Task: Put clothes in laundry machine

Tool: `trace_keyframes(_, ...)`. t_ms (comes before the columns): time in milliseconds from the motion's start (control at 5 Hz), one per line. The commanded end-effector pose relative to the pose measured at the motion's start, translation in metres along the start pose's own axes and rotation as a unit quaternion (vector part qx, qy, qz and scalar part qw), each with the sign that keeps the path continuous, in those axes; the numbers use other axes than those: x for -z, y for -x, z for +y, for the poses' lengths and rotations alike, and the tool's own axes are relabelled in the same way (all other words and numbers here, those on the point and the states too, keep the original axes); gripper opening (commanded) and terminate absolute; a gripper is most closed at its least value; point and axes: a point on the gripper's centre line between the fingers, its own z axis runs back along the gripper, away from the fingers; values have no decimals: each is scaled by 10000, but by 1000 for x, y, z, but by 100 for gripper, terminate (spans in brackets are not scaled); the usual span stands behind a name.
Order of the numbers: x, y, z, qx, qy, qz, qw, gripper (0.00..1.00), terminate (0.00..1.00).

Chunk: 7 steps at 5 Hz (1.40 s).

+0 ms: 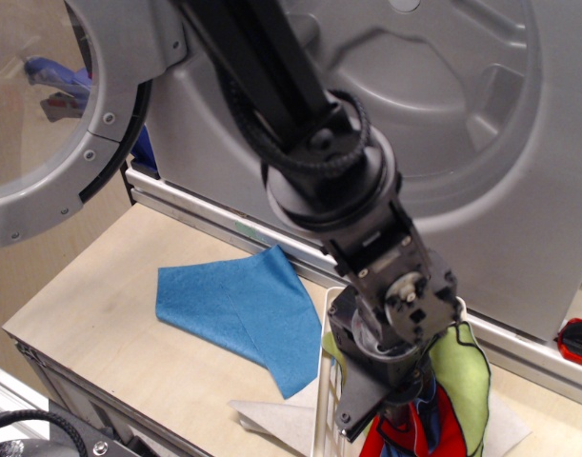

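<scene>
The laundry machine (481,143) is the silver-grey body filling the back, with its round windowed door (52,114) swung open at the left. One blue cloth (235,307) lies flat on the wooden tabletop. A lime green cloth (465,367) and a red cloth (445,430), with some blue between them, are bunched in the white basket (322,405) at the bottom right. My gripper (397,414) points down into that bunch. The wrist hides the fingertips, so the jaws cannot be read.
The wooden tabletop (90,333) runs under the machine's front. A pale sheet (271,416) lies under the basket. A red and black object (578,343) sits at the right edge. The black arm (271,67) crosses the middle of the view.
</scene>
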Motion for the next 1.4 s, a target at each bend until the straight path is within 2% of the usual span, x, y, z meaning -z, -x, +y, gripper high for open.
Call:
trace_keyframes(0, -45, 2, -24, 104, 184, 199, 9996, 0, 0)
trace_keyframes(400, -87, -13, -28, 22, -39, 398, 9992, 0, 0)
trace_keyframes(800, -122, -28, -29, 48, 149, 611, 9980, 0, 0)
trace_keyframes(1000, -131, -32, -34, 329, 141, 485, 9982, 0, 0)
trace_keyframes(1200, -126, -39, -51, 1079, 112, 151, 9940, 0, 0)
